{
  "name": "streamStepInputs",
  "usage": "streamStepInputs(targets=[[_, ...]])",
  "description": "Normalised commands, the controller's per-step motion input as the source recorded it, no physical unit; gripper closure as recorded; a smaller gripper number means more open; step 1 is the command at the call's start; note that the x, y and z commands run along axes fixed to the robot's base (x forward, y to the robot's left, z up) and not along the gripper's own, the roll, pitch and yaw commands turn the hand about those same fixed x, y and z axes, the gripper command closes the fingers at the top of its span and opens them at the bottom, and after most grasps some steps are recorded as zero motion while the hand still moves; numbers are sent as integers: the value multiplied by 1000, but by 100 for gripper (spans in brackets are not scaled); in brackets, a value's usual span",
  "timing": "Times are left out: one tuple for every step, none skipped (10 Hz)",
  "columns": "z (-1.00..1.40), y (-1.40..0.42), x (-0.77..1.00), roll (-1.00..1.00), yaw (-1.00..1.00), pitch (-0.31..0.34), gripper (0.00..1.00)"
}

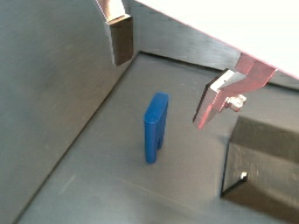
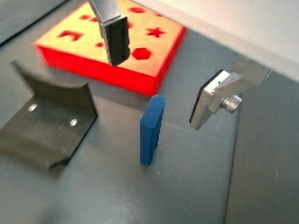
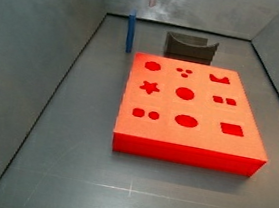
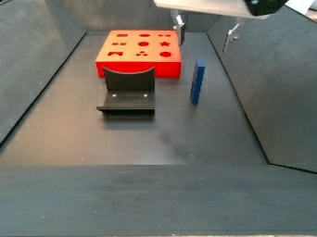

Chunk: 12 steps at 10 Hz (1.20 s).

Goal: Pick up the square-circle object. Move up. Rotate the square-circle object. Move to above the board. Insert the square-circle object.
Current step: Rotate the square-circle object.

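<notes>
Gripper [image 2: 158,66] above square-circle object [image 2: 152,129] – fingers apart, empty – board [image 2: 82,52] beside

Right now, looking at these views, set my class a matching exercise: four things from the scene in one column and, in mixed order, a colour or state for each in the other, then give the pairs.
Column 1
1. square-circle object
2. board
3. fixture
4. gripper

Column 2
A. red-orange, with shaped cut-out holes
B. open, holding nothing, above the floor
C. blue, standing on its thin edge on the floor
D. dark grey, L-shaped, beside the board

Pairs: 1-C, 2-A, 3-D, 4-B
</notes>
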Motion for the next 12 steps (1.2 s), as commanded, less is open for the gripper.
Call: streamStepInputs(targets=[[-36, 11, 33, -1, -1000, 3, 0], [-34, 11, 34, -2, -1000, 3, 0], [-33, 11, 34, -2, -1000, 3, 0], [-32, 12, 35, -2, -1000, 3, 0], [-32, 12, 35, -2, -1000, 3, 0], [-32, 12, 35, -2, -1000, 3, 0], [-32, 12, 34, -3, -1000, 4, 0], [-32, 12, 34, -3, -1000, 4, 0], [-32, 12, 34, -3, -1000, 4, 0], [-32, 12, 34, -4, -1000, 5, 0], [-32, 13, 34, -4, -1000, 6, 0], [-32, 13, 34, -6, -1000, 7, 0]])
